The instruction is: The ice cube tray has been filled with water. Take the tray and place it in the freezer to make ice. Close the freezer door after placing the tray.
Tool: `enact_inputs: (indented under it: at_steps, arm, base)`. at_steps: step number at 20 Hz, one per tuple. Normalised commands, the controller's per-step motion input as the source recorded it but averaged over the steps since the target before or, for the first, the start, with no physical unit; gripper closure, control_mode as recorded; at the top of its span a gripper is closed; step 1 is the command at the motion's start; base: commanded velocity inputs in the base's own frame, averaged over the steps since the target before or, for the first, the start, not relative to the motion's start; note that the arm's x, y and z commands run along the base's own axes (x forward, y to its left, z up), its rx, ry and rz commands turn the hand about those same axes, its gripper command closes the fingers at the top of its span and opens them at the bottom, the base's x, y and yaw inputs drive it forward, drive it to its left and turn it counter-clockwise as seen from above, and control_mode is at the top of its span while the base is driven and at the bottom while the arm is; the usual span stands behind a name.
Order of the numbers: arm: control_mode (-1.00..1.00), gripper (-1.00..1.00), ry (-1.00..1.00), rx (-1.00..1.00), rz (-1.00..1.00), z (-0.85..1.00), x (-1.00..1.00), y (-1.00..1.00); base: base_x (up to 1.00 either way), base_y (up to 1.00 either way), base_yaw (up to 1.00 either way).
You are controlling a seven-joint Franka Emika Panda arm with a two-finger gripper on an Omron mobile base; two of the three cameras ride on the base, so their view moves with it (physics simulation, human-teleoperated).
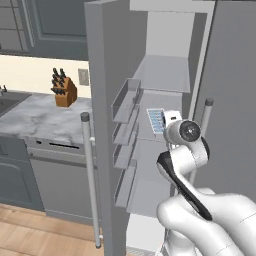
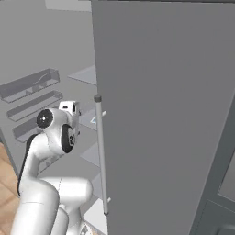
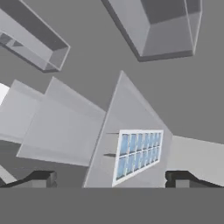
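The ice cube tray [image 3: 138, 153], white with two rows of pale blue water cells, lies flat on a pale shelf [image 3: 127, 113] inside the freezer [image 1: 162, 75]. In the left base view the ice cube tray [image 1: 155, 120] rests on a middle shelf, just left of my hand. My gripper [image 3: 111, 178] is open, its fingertips [image 3: 43, 178] set wide apart in front of the tray's near edge, with nothing between them. The freezer door [image 1: 102, 125] stands wide open to the left, its bar handle [image 1: 90, 180] facing away from me.
Door bins [image 1: 125, 102] line the inside of the open door. The wider grey fridge door [image 2: 165, 114] with its handle [image 2: 101, 156] stands shut on the right, close to my arm. A knife block [image 1: 64, 90] sits on the marble counter [image 1: 40, 117] to the left.
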Motion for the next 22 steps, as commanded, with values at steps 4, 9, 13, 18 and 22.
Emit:
enact_inputs:
  at_steps: [4,9,13,18,22]
  arm:
    - [-1.00,-1.00,0.24,0.01,0.00,0.34,-0.48,0.06]
    - [-1.00,-1.00,0.13,0.00,0.00,0.18,-0.61,0.07]
    - [-1.00,-1.00,0.02,0.00,0.00,-0.01,-0.68,0.00]
    - [-1.00,-1.00,0.00,0.00,0.00,-0.01,-0.59,0.00]
    - [-1.00,-1.00,0.00,0.00,0.00,0.00,-0.42,0.00]
  base:
    - [0.00,0.00,0.00]
    - [0.00,0.00,0.00]
    - [0.00,0.00,0.00]
    - [0.00,0.00,0.00]
    - [0.00,0.00,0.00]
